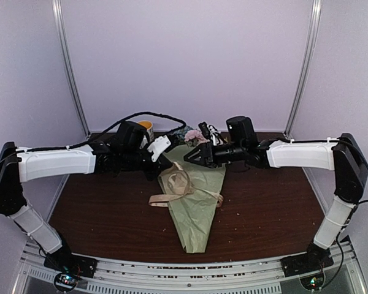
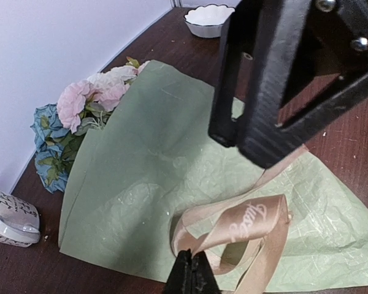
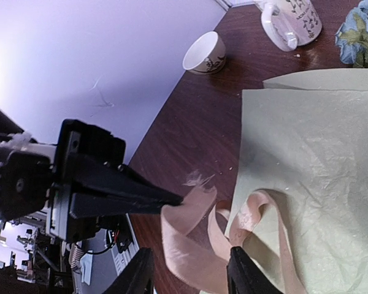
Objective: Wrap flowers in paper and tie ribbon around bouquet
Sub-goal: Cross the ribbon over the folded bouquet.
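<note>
Top external: ribbon pinched over bouquet

L gripper shut on ribbon loop, just above bouquet lying mid-table. R gripper jaws apart, ribbon beyond their tips, unclamped, close beside L. Flowers at far end.

Three cams: one fixed overview, two wrist close-ups facing each other.
Top external sits high behind the arm bases, looks forward and down, far enough to take in the whole table. Left wrist cam looks down past the left gripper, close over the bouquet, with the right gripper looming upper right. Right wrist cam faces back the other way, equally close. Wrist views share ribbon and mug; top view shares bouquet and ribbon.
</note>
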{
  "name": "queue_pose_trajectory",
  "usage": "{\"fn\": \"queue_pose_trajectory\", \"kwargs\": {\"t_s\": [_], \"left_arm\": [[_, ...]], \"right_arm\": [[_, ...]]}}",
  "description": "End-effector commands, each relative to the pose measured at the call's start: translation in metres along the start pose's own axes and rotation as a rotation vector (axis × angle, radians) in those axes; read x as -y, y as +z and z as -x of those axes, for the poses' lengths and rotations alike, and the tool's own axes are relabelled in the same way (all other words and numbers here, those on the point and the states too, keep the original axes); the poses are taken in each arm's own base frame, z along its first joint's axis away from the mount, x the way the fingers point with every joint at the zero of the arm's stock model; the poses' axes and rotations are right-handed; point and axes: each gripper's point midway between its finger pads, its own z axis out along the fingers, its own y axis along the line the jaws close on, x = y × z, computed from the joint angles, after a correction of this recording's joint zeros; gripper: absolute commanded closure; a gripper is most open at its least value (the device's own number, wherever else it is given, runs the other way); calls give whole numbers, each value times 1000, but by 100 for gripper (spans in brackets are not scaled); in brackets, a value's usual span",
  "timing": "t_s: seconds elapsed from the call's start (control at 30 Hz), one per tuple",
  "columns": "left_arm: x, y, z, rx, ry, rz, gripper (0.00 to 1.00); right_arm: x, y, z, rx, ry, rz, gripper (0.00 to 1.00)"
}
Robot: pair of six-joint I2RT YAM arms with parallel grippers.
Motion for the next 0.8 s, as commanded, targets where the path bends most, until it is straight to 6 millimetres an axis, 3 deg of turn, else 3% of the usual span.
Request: {"fn": "queue_pose_trajectory", "kwargs": {"t_s": [0.0,0.37,0.6,0.67,0.77], "left_arm": [[-11,-2,19,46,-7,26,100],[-12,2,16,30,-16,17,100],[-13,3,17,30,-16,15,100],[-12,3,17,33,-14,7,100],[-11,3,17,32,-15,3,100]], "right_arm": [[-29,-2,-1,43,-97,131,54],[-23,28,-18,-64,-184,17,45],[3,29,-24,-83,-194,-114,45],[5,30,-23,-88,-196,-129,56],[1,30,-20,-81,-192,-117,83]]}}
